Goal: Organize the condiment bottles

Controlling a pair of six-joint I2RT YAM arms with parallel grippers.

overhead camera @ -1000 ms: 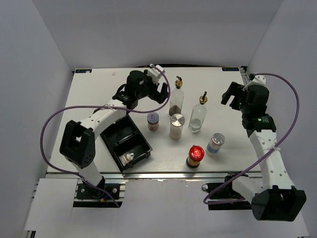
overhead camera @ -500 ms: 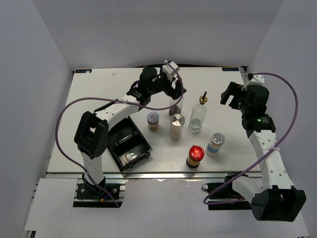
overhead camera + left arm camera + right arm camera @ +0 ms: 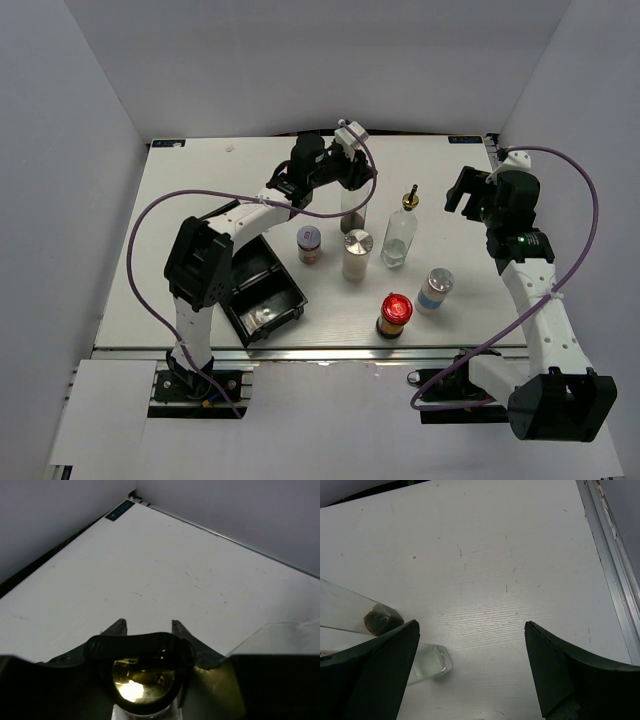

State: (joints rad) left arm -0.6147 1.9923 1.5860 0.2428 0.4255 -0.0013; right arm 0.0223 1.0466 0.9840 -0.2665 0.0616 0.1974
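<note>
My left gripper [image 3: 352, 178] is at the back middle, shut on the gold pourer top [image 3: 142, 677] of a tall clear glass bottle [image 3: 351, 213]; its fingers [image 3: 118, 630] flank the spout. A second tall bottle [image 3: 400, 236] with a gold spout stands to the right, and its base [image 3: 430, 664] shows in the right wrist view. In front stand a purple-lidded jar [image 3: 309, 243], a silver-lidded jar [image 3: 357, 255], a red-lidded jar [image 3: 394, 313] and a blue-labelled jar [image 3: 435, 290]. My right gripper [image 3: 468, 195] [image 3: 471, 625] hovers open over bare table.
A black divided tray [image 3: 240, 275] lies at the front left beside the left arm. Purple cables loop off both arms. The table's metal edge rail [image 3: 610, 565] runs along the right.
The left gripper swung right over the rear tall bottle and shut on its spout. The right arm has barely moved.
</note>
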